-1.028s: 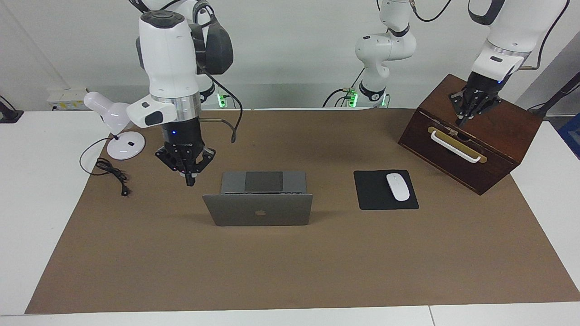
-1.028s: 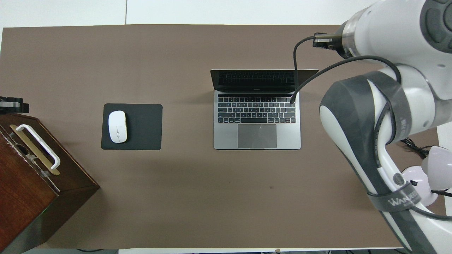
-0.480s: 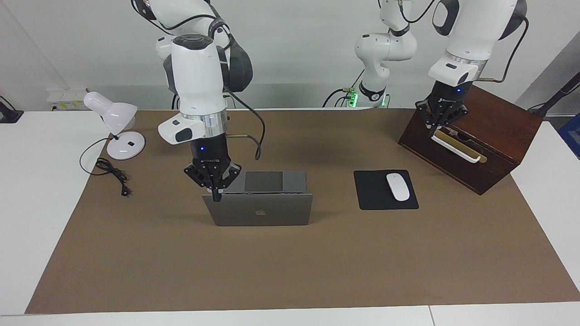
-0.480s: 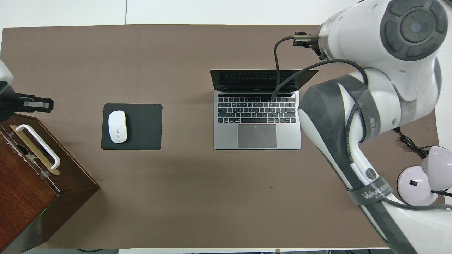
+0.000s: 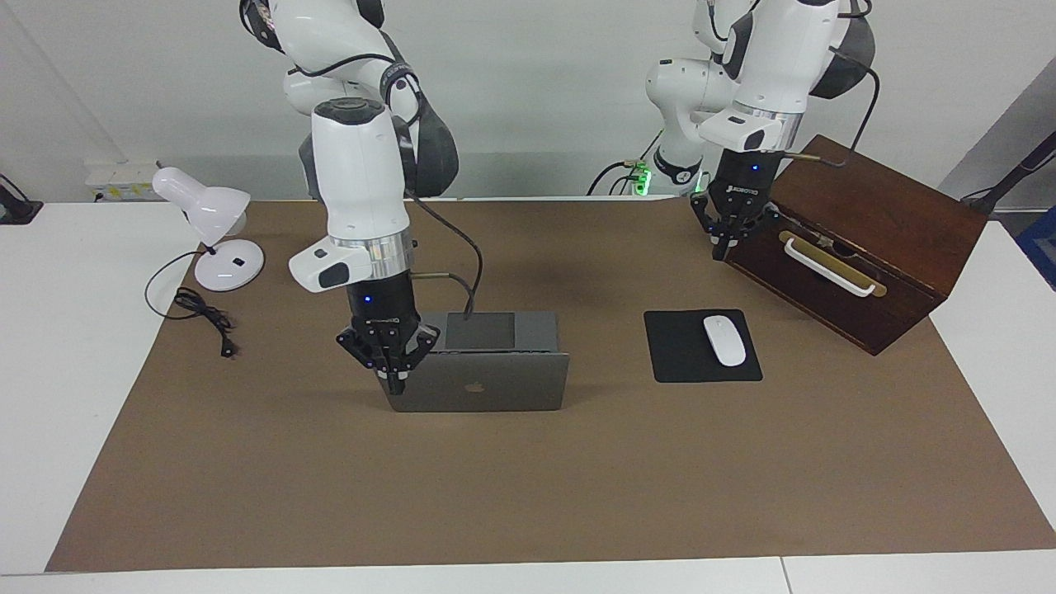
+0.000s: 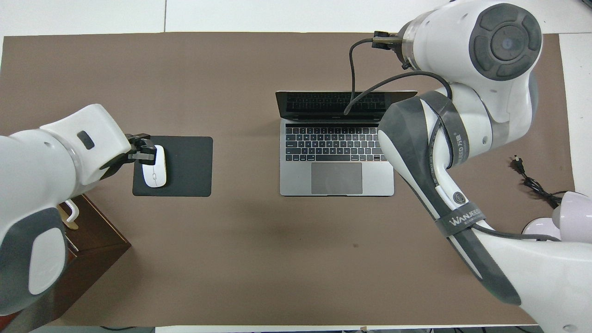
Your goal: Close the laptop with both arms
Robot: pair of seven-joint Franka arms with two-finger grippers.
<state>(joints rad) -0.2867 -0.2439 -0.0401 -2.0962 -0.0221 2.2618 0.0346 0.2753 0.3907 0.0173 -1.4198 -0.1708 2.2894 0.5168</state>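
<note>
since the earlier frame the right gripper [image 5: 393, 381] dropped against the lid's corner; left gripper [image 5: 729, 245] swung off the wooden box [image 5: 858, 239]. laptop [image 5: 478, 375] mid-desk, lid upright. jaw states: both shut. thin, stiff, smooth lid; push its top edge, gently.

One laptop [image 5: 487, 381]; one mouse [image 5: 724, 340]; perhaps one lamp [image 5: 206, 227]

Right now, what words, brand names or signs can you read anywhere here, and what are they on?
"WANJEED", last letters unsure: grey strap on the white right arm.
Apple logo, no words: lid of the thin silver-grey laptop.
Keyboard key legends: too small to read.
Second strap's print: too blurred.
</note>
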